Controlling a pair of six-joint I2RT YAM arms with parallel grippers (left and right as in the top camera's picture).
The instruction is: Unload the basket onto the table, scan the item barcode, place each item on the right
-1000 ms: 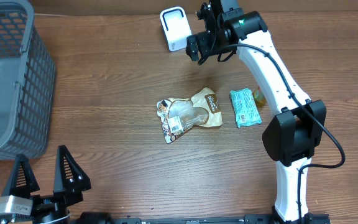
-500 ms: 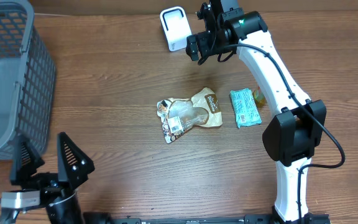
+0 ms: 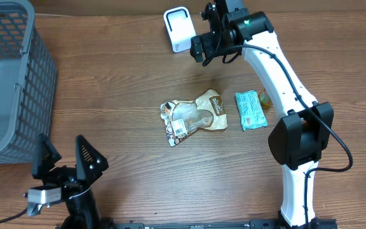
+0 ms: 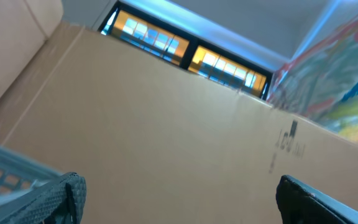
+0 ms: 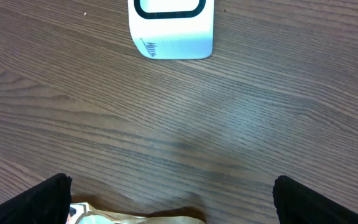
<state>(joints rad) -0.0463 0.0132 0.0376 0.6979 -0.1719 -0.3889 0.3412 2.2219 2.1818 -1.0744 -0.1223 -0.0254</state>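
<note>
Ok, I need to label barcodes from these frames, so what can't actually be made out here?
- Brown pouch: its print is too small overhead, and the right wrist view's bottom edge cuts it off.
- Yellowish object: mostly hidden by the teal packet, overhead.
- Scanner: its top is cut by the right wrist view's upper edge.
- Left wrist view: none of these items shows in it.

A white barcode scanner (image 3: 178, 28) with a dark-rimmed window stands at the far edge of the surface (image 3: 119, 89), its face turned toward the middle. Near the centre lies a crumpled brown snack pouch (image 3: 196, 116), flat, with a clear panel and a printed label at its left end. Just to its right, apart from it, a teal packet (image 3: 250, 110) lies flat, its long side running front to back.
</note>
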